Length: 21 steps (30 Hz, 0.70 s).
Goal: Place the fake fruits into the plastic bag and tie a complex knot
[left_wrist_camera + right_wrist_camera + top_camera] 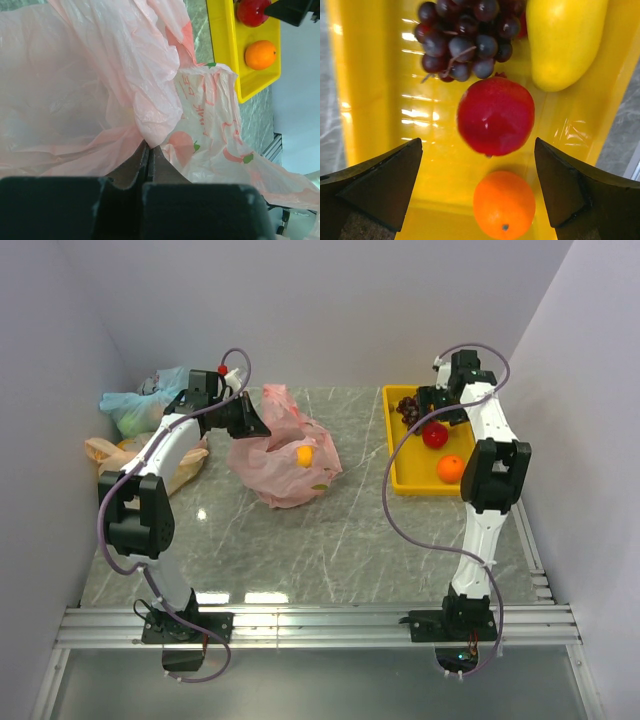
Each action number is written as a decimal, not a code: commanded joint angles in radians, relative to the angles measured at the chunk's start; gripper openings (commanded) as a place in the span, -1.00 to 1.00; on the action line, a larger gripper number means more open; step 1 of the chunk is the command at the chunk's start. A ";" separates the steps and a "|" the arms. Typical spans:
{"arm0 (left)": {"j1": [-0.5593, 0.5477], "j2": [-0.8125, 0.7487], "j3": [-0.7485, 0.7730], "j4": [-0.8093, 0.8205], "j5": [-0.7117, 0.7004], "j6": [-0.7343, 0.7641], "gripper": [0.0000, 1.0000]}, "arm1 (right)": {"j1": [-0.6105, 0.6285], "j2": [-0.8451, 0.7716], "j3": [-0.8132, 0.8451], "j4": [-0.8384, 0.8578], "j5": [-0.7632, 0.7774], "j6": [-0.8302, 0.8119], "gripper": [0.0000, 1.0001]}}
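Note:
The salmon-pink plastic bag (285, 462) lies crumpled mid-table with an orange fruit (305, 453) showing inside it. My left gripper (250, 420) is shut, pinching a fold of the plastic bag (100, 75) at its fingertips (149, 146) and holding the bag's left edge raised. Over the yellow tray (400, 478) my right gripper (432, 410) hangs open. In the right wrist view the red round fruit (495, 115) lies beyond the right gripper's fingertips. An orange (504, 205) lies nearer, with the grape bunch (462, 40) and yellow fruit (565, 40) beyond.
A blue-green tied bag (135, 408) and a pale peach tied bag (105, 450) sit at the far left, against the wall behind the left arm. The tray's rim (225, 45) lies just right of the pink bag. White walls close in the table's back and sides.

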 commanded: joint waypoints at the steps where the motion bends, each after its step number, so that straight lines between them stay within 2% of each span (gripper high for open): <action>1: 0.003 0.005 0.032 0.026 0.026 -0.002 -0.99 | -0.002 0.023 0.034 -0.005 0.049 -0.027 0.99; 9: 0.003 0.014 0.036 0.023 0.027 0.001 -0.99 | -0.002 0.077 0.009 0.037 0.048 -0.043 0.95; 15: 0.003 0.017 0.036 0.027 0.035 -0.013 -0.99 | -0.008 0.086 0.023 0.025 0.063 -0.033 0.61; 17: 0.003 0.017 0.035 0.026 0.033 -0.013 -0.99 | -0.011 0.083 0.034 0.006 0.057 -0.038 0.43; 19: 0.003 0.015 0.036 0.027 0.032 -0.013 -0.99 | -0.011 0.062 0.042 -0.009 0.040 -0.049 0.26; 21: 0.003 0.017 0.036 0.026 0.032 -0.011 -0.99 | -0.012 0.026 0.033 -0.012 -0.010 -0.058 0.19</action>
